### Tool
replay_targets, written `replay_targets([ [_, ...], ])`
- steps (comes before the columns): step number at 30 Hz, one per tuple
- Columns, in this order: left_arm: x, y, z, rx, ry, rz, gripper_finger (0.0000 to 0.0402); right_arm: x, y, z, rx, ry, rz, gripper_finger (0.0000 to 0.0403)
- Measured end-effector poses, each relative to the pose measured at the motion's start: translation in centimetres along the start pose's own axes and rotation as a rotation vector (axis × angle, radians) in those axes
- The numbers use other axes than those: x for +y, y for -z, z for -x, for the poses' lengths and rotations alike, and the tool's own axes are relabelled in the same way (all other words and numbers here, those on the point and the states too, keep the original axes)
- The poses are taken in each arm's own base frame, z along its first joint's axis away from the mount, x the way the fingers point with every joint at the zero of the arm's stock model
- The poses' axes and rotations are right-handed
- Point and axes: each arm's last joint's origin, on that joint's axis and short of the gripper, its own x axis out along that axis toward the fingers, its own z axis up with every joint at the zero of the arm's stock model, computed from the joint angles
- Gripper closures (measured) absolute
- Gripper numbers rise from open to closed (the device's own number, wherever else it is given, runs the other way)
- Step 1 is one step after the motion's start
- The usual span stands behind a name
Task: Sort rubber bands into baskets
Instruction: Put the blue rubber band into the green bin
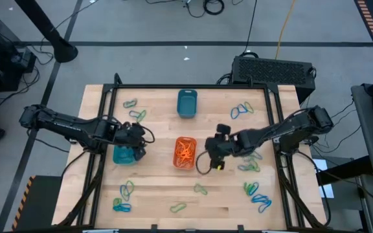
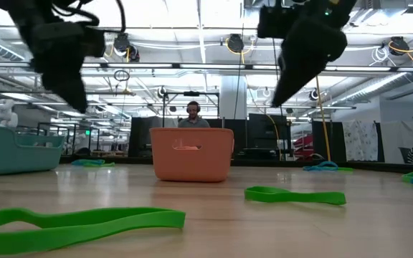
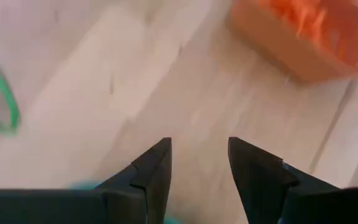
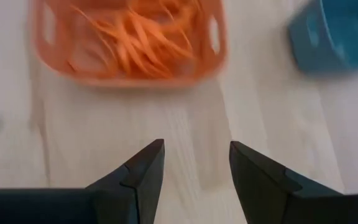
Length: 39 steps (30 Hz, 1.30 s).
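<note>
Your left claw (image 1: 133, 144) hangs by the right edge of the turquoise basket (image 1: 123, 154), fingers apart and nothing between them. Your right claw (image 1: 216, 147) sits just beside the orange basket (image 1: 184, 153), fingers apart too, and empty. That orange basket is already stuffed with orange bands (image 4: 143, 37); the dark teal basket (image 1: 186, 103) waits at the far side of the surface (image 1: 154, 188).

By my reading you're between picks, so choose the next band now. For the left arm, the green and blue bands (image 1: 123, 197) at the near-left corner look the easiest reach, with another cluster (image 1: 133, 110) near the far left. The right arm has a loose pile (image 1: 250, 165) close behind it and more (image 1: 258, 194) toward the near-right corner.

Come down straight, fingers spread across a single loop, and pinch where it lies flat. Several of those piles overlap, so I'd expect two colours to lift together if you grab the middle. Take an outlying strand.

Hard to make out: the left arm covers most of the turquoise basket, so you can't tell what's in it. The teal basket is empty. The table-level camera shows a green band (image 2: 77, 223) up close, and both claws' tips.
</note>
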Motion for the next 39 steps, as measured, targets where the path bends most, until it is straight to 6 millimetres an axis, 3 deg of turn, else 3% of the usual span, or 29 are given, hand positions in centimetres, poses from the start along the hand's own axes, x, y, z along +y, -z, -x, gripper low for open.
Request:
replay_targets([
  [6, -1.2, -1.9, 0.3, -0.260, 0.030, -0.101, 0.0237, -3.6, 2.2, 3.2, 0.208, 0.016, -0.229, 0.0230],
  [11, -3.0, -2.7, 0.7, -0.463, 0.157, -0.247, 0.0237, -3.2, 4.3, 5.2, 0.422, -0.053, -0.394, 0.0230],
  [19, -5.3, -2.4, 1.4, -0.579, 0.302, -0.452, 0.0237, 1.7, 5.3, 5.7, 0.503, -0.198, -0.443, 0.0230],
  [27, -6.0, -1.7, 1.6, -0.557, 0.366, -0.501, 0.0237, 7.4, 8.1, 6.3, 0.749, -0.293, -0.503, 0.0230],
  [33, -6.0, -1.7, 1.6, -0.558, 0.367, -0.506, 0.0237, 11.0, 11.2, 7.2, 0.827, -0.302, -0.349, 0.0230],
  [39, -6.0, -1.7, 1.6, -0.562, 0.362, -0.525, 0.0237, 13.1, 13.3, 6.5, 0.759, -0.235, -0.212, 0.0230],
])
